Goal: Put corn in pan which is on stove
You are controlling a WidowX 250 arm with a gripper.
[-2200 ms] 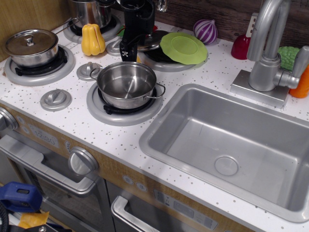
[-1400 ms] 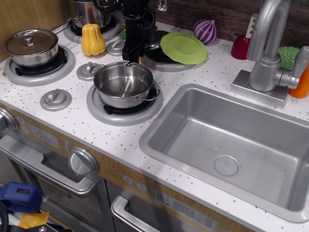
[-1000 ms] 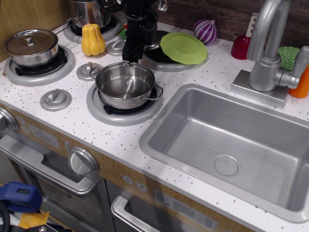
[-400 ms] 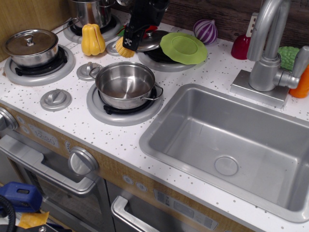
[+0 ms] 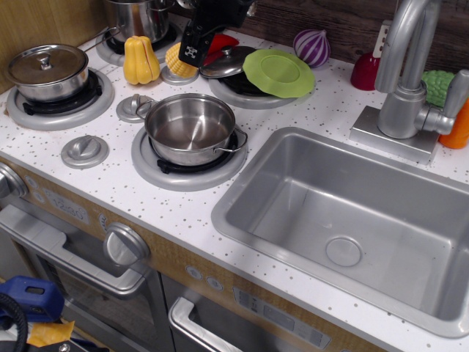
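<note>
The corn [image 5: 176, 61] is a small yellow cob held in my gripper [image 5: 187, 57], lifted above the back of the stove [image 5: 102, 121]. The jaws are shut on it, and one black finger [image 5: 193, 45] covers its right side. The pan [image 5: 190, 127] is a shiny lidless steel pot with wire handles. It sits empty on the front right burner, below and in front of the gripper. The corn hangs behind the pan's far rim, not over its opening.
A yellow squash toy [image 5: 141, 60] stands left of the gripper. A lidded steel pot [image 5: 46, 69] sits on the left burner and a taller pot [image 5: 138, 15] at the back. A green plate [image 5: 279, 71], a steel lid [image 5: 225, 63], a purple onion [image 5: 313, 46], the sink [image 5: 352, 220] and the faucet [image 5: 404, 73] lie to the right.
The gripper was down behind the pan, closed on the corn, and has risen up and to the left with the corn in it. The pan shifted slightly on its burner.
</note>
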